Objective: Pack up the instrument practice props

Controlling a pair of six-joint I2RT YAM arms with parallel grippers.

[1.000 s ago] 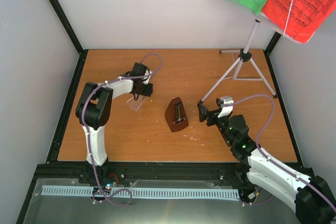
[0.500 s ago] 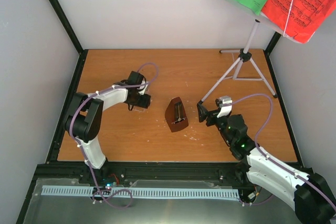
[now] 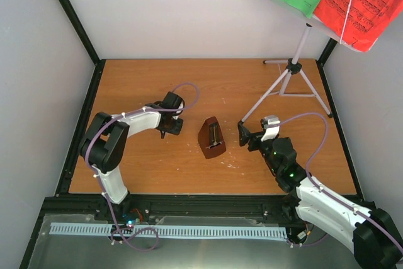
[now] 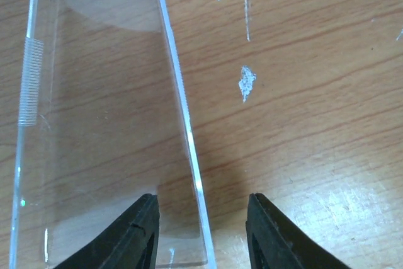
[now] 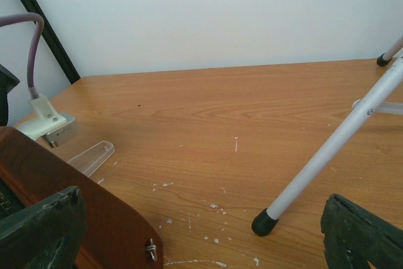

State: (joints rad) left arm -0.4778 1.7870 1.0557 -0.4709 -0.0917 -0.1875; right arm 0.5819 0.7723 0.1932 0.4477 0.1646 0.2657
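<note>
Brown metronome (image 3: 212, 138) — clear cover (image 4: 107, 124) lying apart

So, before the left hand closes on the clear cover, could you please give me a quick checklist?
1. Left hand open: ok, fingers apart.
2. Long edge of the clear cover between its fingers: ok, one finger is over the cover and the other over bare table.
3. Cover lying apart from the metronome: ok.
4. Fingertips low enough to grip the edge: cannot tell.
5. Right hand open and holding nothing: ok, it sits between the metronome and a leg of the music stand.
</note>
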